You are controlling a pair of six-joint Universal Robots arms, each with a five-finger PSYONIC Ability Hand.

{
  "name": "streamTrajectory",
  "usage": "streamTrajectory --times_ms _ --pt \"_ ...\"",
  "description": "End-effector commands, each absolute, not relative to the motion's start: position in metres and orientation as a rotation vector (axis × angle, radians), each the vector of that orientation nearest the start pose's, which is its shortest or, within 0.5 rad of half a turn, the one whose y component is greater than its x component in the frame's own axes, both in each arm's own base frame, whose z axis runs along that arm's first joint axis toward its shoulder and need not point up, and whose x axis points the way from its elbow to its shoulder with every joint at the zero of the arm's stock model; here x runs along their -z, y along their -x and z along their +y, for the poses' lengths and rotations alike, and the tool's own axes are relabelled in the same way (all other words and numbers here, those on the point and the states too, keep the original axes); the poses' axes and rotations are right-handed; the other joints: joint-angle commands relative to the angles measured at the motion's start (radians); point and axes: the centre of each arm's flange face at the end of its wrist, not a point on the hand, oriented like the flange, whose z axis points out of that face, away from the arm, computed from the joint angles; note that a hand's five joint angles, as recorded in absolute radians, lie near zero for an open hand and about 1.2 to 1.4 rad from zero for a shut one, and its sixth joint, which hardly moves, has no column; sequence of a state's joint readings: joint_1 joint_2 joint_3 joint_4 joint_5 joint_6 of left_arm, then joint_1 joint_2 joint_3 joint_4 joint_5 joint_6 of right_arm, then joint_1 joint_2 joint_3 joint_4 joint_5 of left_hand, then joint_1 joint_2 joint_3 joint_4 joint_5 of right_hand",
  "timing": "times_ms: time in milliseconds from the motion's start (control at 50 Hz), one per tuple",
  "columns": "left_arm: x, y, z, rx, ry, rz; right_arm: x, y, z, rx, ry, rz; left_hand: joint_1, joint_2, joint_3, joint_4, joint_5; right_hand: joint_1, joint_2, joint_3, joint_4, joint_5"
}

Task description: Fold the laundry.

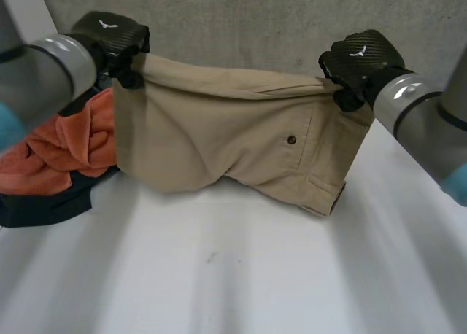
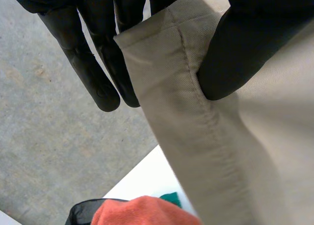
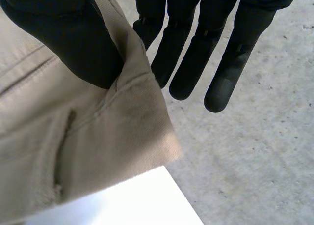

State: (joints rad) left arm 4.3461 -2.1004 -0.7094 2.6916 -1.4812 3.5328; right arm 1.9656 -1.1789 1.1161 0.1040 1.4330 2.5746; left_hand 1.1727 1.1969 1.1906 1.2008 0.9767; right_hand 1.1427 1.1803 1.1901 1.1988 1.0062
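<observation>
- Tabletop (image 1: 219,276): white, bare along the near side.
- Dark garment (image 1: 40,206): crumpled at the left edge of the tabletop, lowest in the waiting heap.
- Orange cloth (image 1: 66,148): bunched on top of the dark garment, touching the left side of the hanging khaki piece.
- Khaki trousers (image 1: 233,144): the item being worked on. They are held up in the air above the tabletop, with the top edge raised and a buttoned pocket facing the camera. The lower edge appears to hang clear of the tabletop, though the gap is hard to make out.
- Left hand (image 1: 109,39): pinches the left top corner of the khaki trousers, with the thumb pressing the hem against straight fingers (image 2: 93,72).
- Right hand (image 1: 361,57): pinches the right top corner in the same way, thumb on the near face and fingers (image 3: 191,63) behind.
- Floor (image 1: 255,20): grey, beyond the far edge of the tabletop.
- Step, as judged: the trousers are held taut by two corners, with both hands on the move.
- Next move, as judged: carry both corners together through the air, without letting go.
</observation>
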Motion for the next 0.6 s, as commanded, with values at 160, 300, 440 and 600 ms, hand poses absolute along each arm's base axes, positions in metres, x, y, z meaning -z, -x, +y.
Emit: streamTrajectory --times_ms 160,300,440,600 --pt "-0.482 0.284 -0.375 2.966 -0.526 1.060 -0.410 -0.322 -0.380 3.040 0.568 1.002 0.224 0.199 0.206 0.195 0.245 0.254 0.216 0.206 0.197 0.216" --pt "-0.489 0.279 -0.373 3.045 -0.420 1.056 -0.423 -0.324 -0.376 3.061 0.428 0.810 0.224 0.199 0.206 0.195 0.245 0.254 0.216 0.206 0.197 0.216" --pt "-0.419 0.280 -0.393 2.876 -0.497 1.469 -0.368 -0.325 -0.393 2.951 0.600 1.032 0.224 0.199 0.206 0.195 0.245 0.254 0.216 0.206 0.197 0.216" --pt "-0.281 0.290 -0.383 2.480 -0.689 2.038 -0.236 -0.327 -0.393 2.617 0.970 1.449 0.224 0.199 0.206 0.195 0.245 0.254 0.216 0.206 0.197 0.216"
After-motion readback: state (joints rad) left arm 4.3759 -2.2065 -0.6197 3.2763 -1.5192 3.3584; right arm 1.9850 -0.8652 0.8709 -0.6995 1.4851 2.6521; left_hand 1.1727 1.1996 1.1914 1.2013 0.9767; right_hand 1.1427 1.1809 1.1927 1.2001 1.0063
